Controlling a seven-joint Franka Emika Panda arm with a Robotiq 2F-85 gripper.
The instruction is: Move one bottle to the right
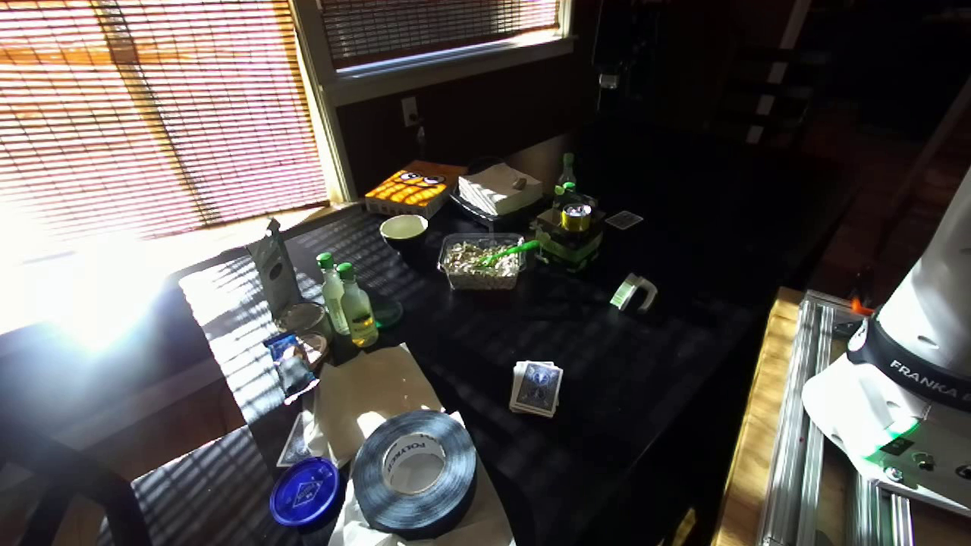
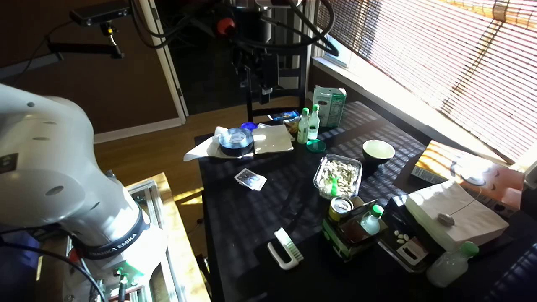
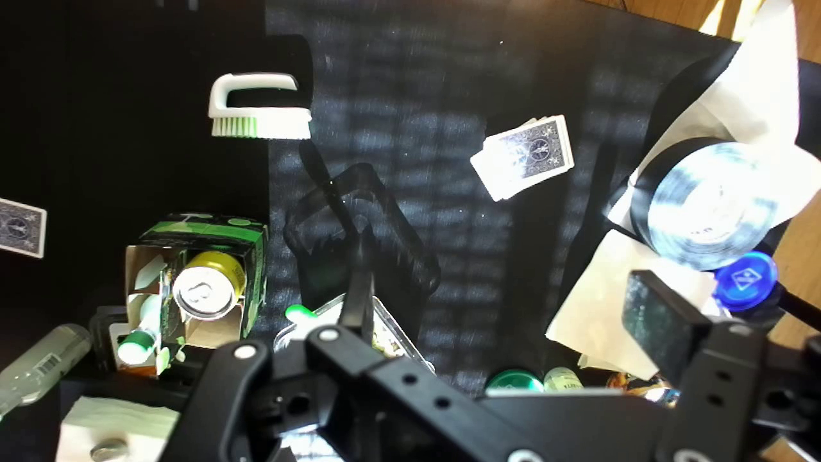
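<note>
Near the tray (image 1: 485, 283) stand two bottles (image 1: 358, 312), labels illegible, a green lid (image 2: 316, 145) between it and them. Farther from it are tape (image 1: 460, 464) marked POLYKEN and the arm (image 2: 71, 167) marked FRANKA EMIKA. Above tray level, the pincer (image 3: 503, 289) gapes wide.

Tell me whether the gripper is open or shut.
Open. In the wrist view, the gripper has its fingers set wide apart, with dark tabletop showing through the gap and nothing clasped between them.
</note>
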